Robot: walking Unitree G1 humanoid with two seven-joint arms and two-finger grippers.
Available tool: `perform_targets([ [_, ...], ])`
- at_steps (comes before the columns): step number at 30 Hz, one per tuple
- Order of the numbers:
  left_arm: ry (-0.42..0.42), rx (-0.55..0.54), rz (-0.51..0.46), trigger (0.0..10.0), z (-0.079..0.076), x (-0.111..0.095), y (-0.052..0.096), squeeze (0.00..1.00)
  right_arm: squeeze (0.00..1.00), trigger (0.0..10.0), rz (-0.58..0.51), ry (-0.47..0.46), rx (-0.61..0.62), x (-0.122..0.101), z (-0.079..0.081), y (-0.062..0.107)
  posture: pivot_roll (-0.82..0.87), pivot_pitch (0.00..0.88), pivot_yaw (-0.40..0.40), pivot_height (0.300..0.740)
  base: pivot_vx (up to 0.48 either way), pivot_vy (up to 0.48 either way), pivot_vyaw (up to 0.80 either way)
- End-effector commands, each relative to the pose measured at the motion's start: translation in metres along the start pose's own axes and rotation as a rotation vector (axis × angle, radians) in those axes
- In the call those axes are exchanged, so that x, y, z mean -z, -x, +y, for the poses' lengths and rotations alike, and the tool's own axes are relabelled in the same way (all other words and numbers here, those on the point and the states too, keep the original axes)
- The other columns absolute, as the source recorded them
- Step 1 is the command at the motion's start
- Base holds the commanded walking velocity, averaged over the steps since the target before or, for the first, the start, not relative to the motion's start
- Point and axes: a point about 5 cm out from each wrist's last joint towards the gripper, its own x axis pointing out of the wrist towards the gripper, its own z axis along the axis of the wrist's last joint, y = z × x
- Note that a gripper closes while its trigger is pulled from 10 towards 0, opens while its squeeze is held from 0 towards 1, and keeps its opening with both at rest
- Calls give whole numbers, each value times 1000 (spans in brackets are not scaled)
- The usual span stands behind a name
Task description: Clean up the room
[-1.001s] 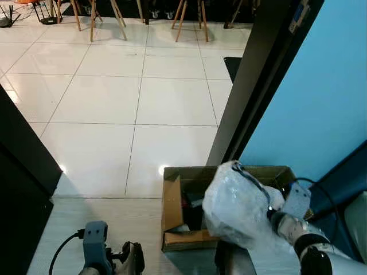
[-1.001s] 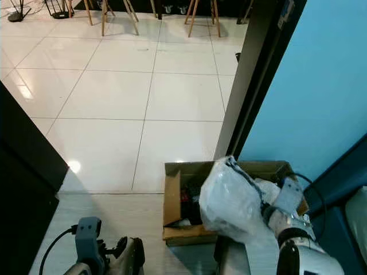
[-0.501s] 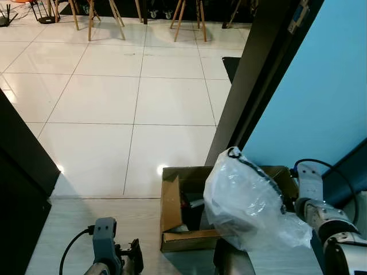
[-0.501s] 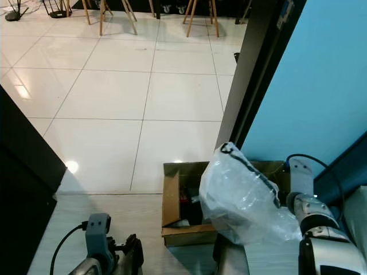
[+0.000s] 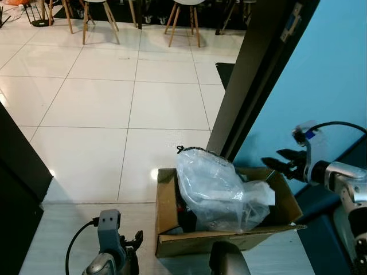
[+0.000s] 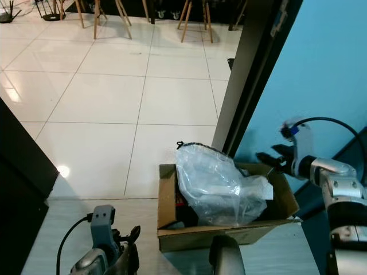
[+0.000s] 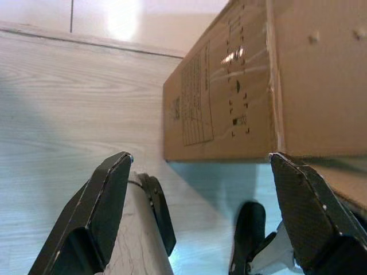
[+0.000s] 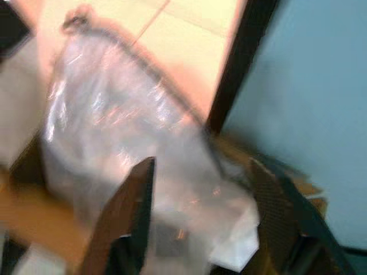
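Plastic bag (image 5: 221, 192) sits in cardboard box (image 5: 172, 240), lower centre (drop looks done). Right gripper (image 5: 279, 162) fingers released, clear of bag; left gripper (image 7: 200, 212) spread, idle. Rest of room remains unchecked.

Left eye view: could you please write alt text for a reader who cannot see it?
A clear plastic bag sits in an open cardboard box on the floor beside a blue wall. The right gripper hovers open beside the bag, apart from it; white floor tiles lie beyond.
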Motion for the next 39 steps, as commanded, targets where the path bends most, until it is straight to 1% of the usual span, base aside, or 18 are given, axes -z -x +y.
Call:
perform_targets([
  [1,22,0,36,10000,-3,9,1,0,0,0,140,36,-24,22,7,-5,64,103,-100,568,0,0,0],
  [3,23,-3,36,10000,-2,8,1,0,0,0,230,39,10,37,10,-14,66,98,-98,568,0,0,0],
  [7,23,-5,36,10000,-1,8,1,0,0,0,241,25,42,41,13,-22,70,94,-97,568,0,0,0],
  [11,20,-2,36,10000,-1,7,1,0,0,0,205,-74,96,47,25,-39,70,85,-93,568,0,0,0],
  [13,13,0,36,10000,-2,5,0,0,0,0,218,-179,102,67,42,-52,76,75,-87,568,0,0,0],
  [14,13,0,36,10000,-2,5,0,0,0,0,218,-179,102,67,42,-52,76,75,-87,568,0,0,0],
  [15,11,1,36,10000,-2,4,-1,0,0,0,230,-217,100,74,48,-56,76,75,-86,568,0,0,0],
  [17,5,0,35,10000,-1,2,-2,0,0,0,269,-268,36,91,71,-66,78,73,-80,568,0,0,0],
  [18,5,0,35,10000,-1,2,-2,0,0,0,269,-268,36,91,71,-66,78,73,-80,568,0,0,0],
  [19,-1,-2,35,10000,0,0,-2,0,0,0,298,-296,-64,100,98,-78,80,77,-70,568,0,0,0],
  [20,-1,-2,35,10000,0,0,-2,0,0,0,298,-296,-64,100,98,-78,80,77,-70,568,0,0,0],
  [21,-4,-3,35,10000,1,-1,-2,0,0,2314,313,-304,-97,103,109,-84,82,80,-67,568,0,0,0],
  [22,-7,-4,35,10000,3,-1,-2,0,0,10000,347,-280,-103,107,120,-90,85,82,-63,568,0,0,0],
  [24,-9,-5,36,10000,3,-1,-1,0,0,10000,369,-258,-101,109,126,-93,85,82,-63,568,0,0,0],
  [26,-13,-7,37,10000,6,-1,0,0,0,10000,405,-208,-35,111,133,-101,99,96,-57,568,0,0,0],
  [33,-20,-12,49,10000,10,5,4,0,0,10000,409,-199,81,112,145,-112,119,106,-54,568,0,0,0],
  [36,-21,-19,50,10000,13,6,5,0,0,10000,423,-304,81,122,162,-114,143,113,-53,568,0,0,0],
  [39,-21,-21,49,10000,14,6,6,0,0,10000,423,-322,71,123,166,-115,144,113,-53,568,0,0,0],
])
